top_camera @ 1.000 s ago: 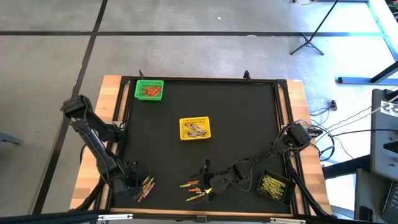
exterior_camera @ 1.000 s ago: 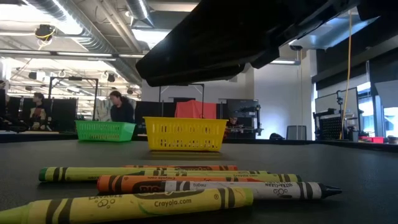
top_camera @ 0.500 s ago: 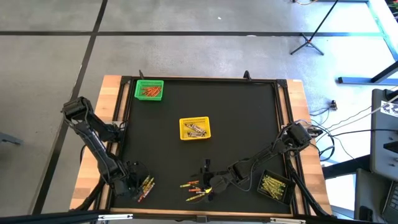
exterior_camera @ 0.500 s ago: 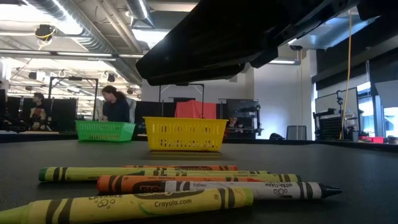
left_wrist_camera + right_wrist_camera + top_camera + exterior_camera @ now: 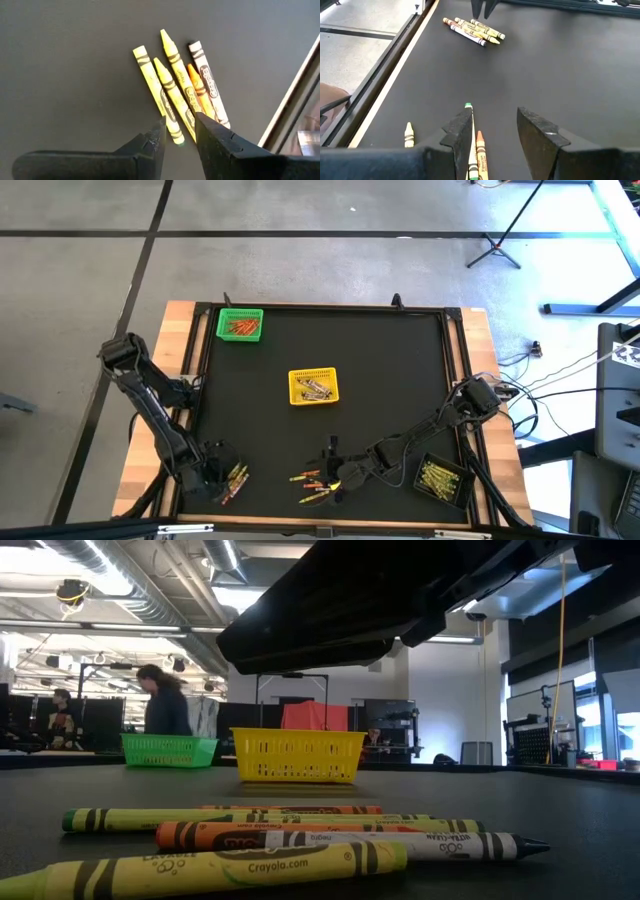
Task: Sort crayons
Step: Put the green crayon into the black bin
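Loose crayons lie flat in two groups near the table's front edge. The left group holds yellow, orange and white sticks. My left gripper hangs over their near ends, pointing steeply down. It is open by a narrow gap, and a yellow crayon shows between its tips. The middle group lies under my right gripper, which is open and slants low over the mat. A green-tipped crayon and an orange one lie beside its one finger. In the right wrist view the left group shows far off.
A green basket with orange crayons stands at the far left. A yellow basket with crayons is mid-table, and a black basket with yellow-green crayons is at the near right. A raised frame edges the black mat. A single crayon lies near the front rail.
Both arms and all crayons have kept still. Beyond the table, a person has walked toward the left in the low view.
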You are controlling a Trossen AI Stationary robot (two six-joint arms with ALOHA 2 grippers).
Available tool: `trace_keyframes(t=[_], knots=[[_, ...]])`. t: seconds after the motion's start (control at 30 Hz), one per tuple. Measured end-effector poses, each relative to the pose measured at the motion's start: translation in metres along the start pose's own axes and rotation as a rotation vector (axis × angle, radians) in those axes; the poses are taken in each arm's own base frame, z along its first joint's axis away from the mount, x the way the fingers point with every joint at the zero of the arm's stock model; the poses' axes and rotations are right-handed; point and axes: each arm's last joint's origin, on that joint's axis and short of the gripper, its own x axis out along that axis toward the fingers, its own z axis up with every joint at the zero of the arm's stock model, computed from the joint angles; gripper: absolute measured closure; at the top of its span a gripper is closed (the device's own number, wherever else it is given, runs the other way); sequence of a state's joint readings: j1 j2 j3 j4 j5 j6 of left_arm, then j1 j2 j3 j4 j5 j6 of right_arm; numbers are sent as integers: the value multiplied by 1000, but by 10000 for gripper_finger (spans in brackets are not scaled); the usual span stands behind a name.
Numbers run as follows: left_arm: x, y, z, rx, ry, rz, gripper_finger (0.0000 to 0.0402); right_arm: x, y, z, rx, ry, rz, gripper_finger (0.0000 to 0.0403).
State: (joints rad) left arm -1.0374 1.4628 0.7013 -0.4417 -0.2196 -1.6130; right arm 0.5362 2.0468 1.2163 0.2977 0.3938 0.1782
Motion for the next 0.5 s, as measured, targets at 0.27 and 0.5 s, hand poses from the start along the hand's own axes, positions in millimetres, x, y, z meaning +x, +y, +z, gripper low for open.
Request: trace_keyframes(t=[0.27,0.5], knots=[[12,4,-3,1,5,38,314,0,0,0,0,-2,-8,249],[14,7,-3,11,3,81,314,0,0,0,0,-2,-9,249]])
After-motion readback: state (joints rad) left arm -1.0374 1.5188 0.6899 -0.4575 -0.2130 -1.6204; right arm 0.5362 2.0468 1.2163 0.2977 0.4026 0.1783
